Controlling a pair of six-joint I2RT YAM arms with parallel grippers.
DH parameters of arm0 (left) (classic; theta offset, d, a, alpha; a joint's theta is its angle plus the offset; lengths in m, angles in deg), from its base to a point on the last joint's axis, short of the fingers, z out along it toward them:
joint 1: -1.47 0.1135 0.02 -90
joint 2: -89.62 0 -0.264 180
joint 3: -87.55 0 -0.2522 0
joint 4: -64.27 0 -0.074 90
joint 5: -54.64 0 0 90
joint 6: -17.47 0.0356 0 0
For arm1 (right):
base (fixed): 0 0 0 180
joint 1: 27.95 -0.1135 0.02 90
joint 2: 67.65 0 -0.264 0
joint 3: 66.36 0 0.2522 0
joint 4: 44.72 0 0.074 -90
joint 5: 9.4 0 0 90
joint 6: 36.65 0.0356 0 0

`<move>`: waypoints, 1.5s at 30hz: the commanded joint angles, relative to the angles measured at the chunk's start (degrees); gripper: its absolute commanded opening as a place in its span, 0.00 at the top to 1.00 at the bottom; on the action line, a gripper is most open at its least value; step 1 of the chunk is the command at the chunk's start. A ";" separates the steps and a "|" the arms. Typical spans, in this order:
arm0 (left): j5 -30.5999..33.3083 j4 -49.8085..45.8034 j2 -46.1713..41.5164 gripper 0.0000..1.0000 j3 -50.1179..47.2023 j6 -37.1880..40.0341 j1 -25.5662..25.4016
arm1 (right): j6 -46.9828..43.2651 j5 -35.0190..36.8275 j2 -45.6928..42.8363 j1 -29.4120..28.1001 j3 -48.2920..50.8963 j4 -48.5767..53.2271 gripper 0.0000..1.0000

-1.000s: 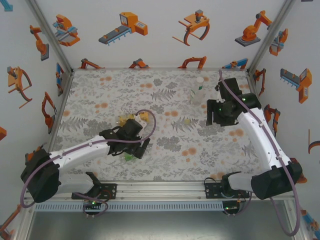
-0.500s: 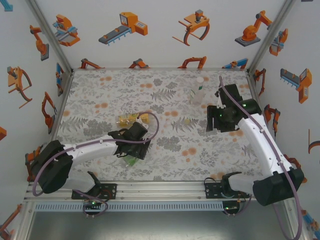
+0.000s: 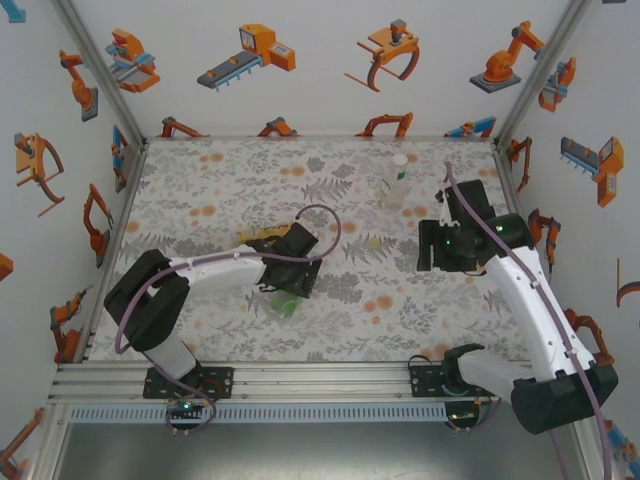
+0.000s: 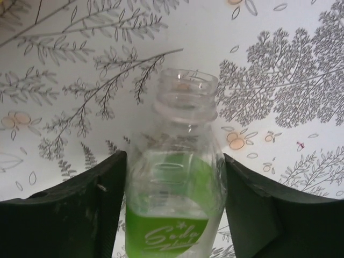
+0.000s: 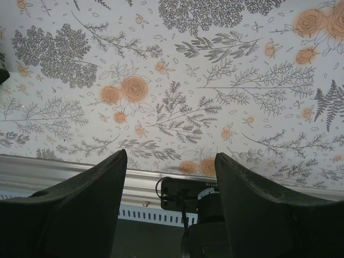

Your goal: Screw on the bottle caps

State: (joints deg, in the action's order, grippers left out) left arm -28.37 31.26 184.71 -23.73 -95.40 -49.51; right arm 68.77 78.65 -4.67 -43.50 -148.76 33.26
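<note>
A green-labelled bottle (image 4: 174,204) sits between my left fingers, its threaded neck (image 4: 185,94) bare and uncapped. My left gripper (image 4: 174,161) is loosening on its body, both pads against its sides. From above, that gripper (image 3: 288,290) is letting go of the bottle (image 3: 286,304) on the mat at centre left. A tall slim clear bottle (image 3: 397,182) stands at the back right. A small pale cap (image 3: 375,241) lies on the mat between the arms. My right gripper (image 3: 440,255) hovers right of it, open, and nothing lies between its fingers (image 5: 97,188).
A yellow-amber bottle (image 3: 264,240) peeks out behind the left arm, mostly hidden. The right wrist view looks down on the flowered mat (image 5: 177,80) and the near metal rail (image 5: 64,174). Patterned walls close in the table on three sides.
My left gripper has closed on the green-labelled bottle and carried it right and a little farther in. The right gripper has drifted slightly toward the near rail, still open.
</note>
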 commanded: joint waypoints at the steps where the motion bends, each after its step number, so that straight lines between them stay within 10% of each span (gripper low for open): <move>1: -1.97 -1.32 1.16 0.29 1.89 0.15 0.03 | -0.84 0.29 -1.62 0.14 0.40 2.09 0.38; 15: 4.14 -8.87 -7.75 0.26 -4.74 -2.35 -5.62 | -0.13 -2.52 -2.03 0.09 1.31 2.44 0.38; 45: 6.88 -5.20 -11.80 0.57 -5.73 1.79 -5.88 | 1.69 -4.72 -1.77 0.13 1.05 1.22 0.42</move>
State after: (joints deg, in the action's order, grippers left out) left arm -22.27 25.64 177.43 -28.93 -95.47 -55.46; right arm 69.08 75.04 -6.57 -43.50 -147.67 34.33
